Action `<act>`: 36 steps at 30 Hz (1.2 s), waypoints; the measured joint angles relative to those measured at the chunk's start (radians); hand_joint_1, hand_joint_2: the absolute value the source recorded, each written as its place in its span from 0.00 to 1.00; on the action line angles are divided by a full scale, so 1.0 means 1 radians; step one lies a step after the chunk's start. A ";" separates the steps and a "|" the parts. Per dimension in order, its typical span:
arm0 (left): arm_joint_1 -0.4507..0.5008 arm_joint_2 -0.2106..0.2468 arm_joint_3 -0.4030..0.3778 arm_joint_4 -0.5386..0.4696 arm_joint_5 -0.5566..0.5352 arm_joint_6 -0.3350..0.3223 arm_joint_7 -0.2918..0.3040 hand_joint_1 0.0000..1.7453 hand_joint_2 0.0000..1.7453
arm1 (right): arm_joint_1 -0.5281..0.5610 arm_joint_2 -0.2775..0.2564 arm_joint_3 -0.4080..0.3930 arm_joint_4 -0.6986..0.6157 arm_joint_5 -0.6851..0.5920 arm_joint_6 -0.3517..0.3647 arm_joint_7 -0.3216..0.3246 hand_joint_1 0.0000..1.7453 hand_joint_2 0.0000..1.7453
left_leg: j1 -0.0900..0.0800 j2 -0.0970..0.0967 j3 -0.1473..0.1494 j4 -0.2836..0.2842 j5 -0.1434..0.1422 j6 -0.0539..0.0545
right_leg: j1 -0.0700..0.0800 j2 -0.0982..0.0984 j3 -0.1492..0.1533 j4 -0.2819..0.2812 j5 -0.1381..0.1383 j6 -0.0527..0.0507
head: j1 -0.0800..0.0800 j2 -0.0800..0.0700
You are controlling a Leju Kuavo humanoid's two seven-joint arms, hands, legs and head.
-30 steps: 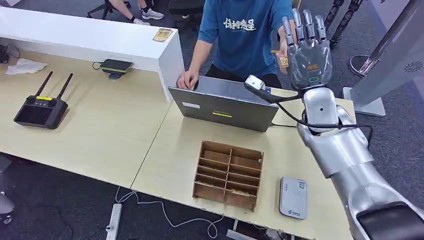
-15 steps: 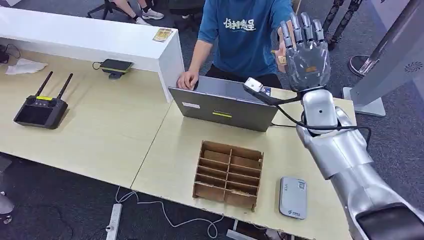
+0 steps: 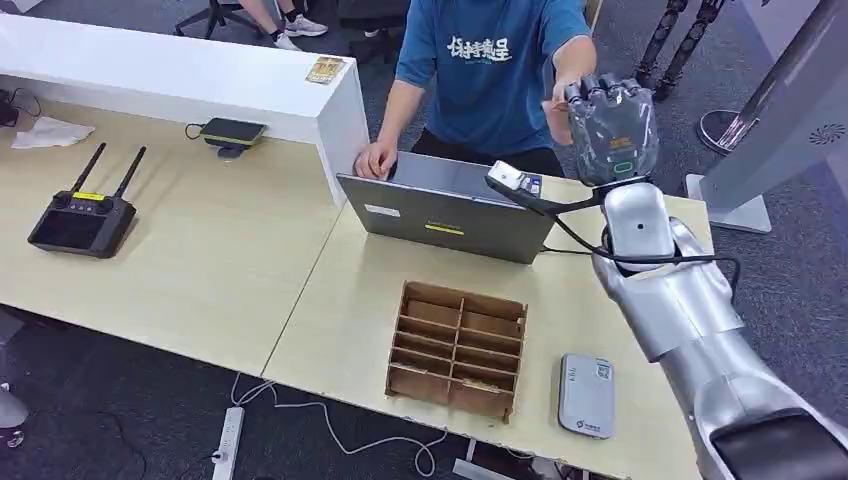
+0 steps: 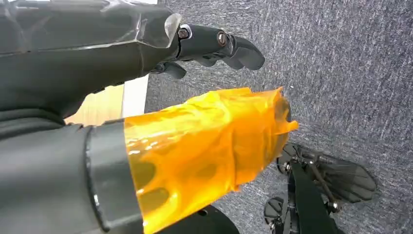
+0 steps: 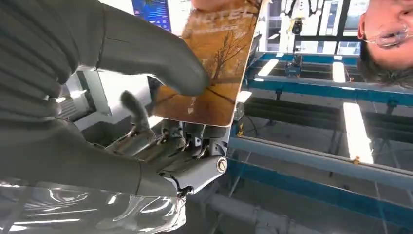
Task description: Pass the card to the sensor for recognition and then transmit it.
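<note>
My right hand is raised above the table's far edge, in front of a person in a blue shirt. Its fingers are curled in. In the right wrist view the thumb and fingers pinch a brown printed card; a person's fingertip touches the card's far end. The person's hand is right beside mine. The grey card sensor lies flat on the table's near right part, well below my hand. My left hand, its thumb wrapped in orange tape, hangs over grey carpet and holds nothing.
A wooden divided box stands left of the sensor. An open laptop sits behind it, its cable running past my right arm. A remote controller lies on the left table. A white partition borders the far side.
My right hand's fingers, spread and upright before, have curled in around the card. The hand has dropped slightly and stays beside the person's hand.
</note>
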 joint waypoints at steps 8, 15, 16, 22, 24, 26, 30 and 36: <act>0.000 0.000 0.000 0.000 0.002 0.000 -0.002 0.00 0.00 | 0.003 0.000 -0.002 -0.001 -0.002 -0.005 -0.006 1.00 1.00 | 0.000 0.000 0.000 0.000 0.000 0.000 | 0.000 0.000 0.000 0.000 0.000 0.000 | 0.000 0.000; 0.001 -0.003 0.000 0.000 0.019 -0.002 -0.004 0.00 0.00 | 0.110 0.033 -0.094 -0.107 -0.535 0.032 -0.215 1.00 1.00 | 0.000 0.000 0.000 0.000 0.000 0.000 | 0.000 0.000 0.000 0.000 0.000 0.000 | 0.000 0.000; 0.001 -0.004 0.000 0.000 0.024 -0.001 -0.005 0.00 0.00 | 0.138 0.045 -0.120 -0.140 -0.675 0.064 -0.243 1.00 1.00 | 0.000 0.000 0.000 0.000 0.000 0.000 | 0.000 0.000 0.000 0.000 0.000 0.000 | 0.000 0.000; 0.003 -0.009 0.006 0.000 0.042 0.000 -0.008 0.00 0.00 | 0.240 0.070 -0.251 -0.256 -1.204 0.248 -0.322 1.00 1.00 | 0.000 0.000 0.000 0.000 0.000 0.000 | 0.000 0.000 0.000 0.000 0.000 0.000 | 0.000 0.000; 0.003 -0.009 0.009 0.000 0.052 0.001 -0.008 0.00 0.00 | 0.254 0.070 -0.289 -0.266 -1.313 0.298 -0.330 1.00 1.00 | 0.000 0.000 0.000 0.000 0.000 0.000 | 0.000 0.000 0.000 0.000 0.000 0.000 | 0.000 0.000; 0.003 -0.009 0.013 0.000 0.058 0.002 -0.008 0.00 0.00 | 0.267 0.068 -0.323 -0.273 -1.393 0.345 -0.334 1.00 1.00 | 0.000 0.000 0.000 0.000 0.000 0.000 | 0.000 0.000 0.000 0.000 0.000 0.000 | 0.000 0.000; 0.003 -0.010 0.020 0.000 0.074 0.004 -0.011 0.00 0.00 | 0.291 0.053 -0.364 -0.286 -1.472 0.399 -0.333 1.00 1.00 | 0.000 0.000 0.000 0.000 0.000 0.000 | 0.000 0.000 0.000 0.000 0.000 0.000 | 0.000 0.000; 0.004 -0.011 0.038 0.000 0.101 0.006 -0.016 0.00 0.00 | 0.330 -0.018 -0.386 -0.292 -1.538 0.479 -0.317 1.00 1.00 | 0.000 0.000 0.000 0.000 -0.001 0.000 | 0.000 0.000 0.000 -0.001 0.000 0.000 | 0.000 0.000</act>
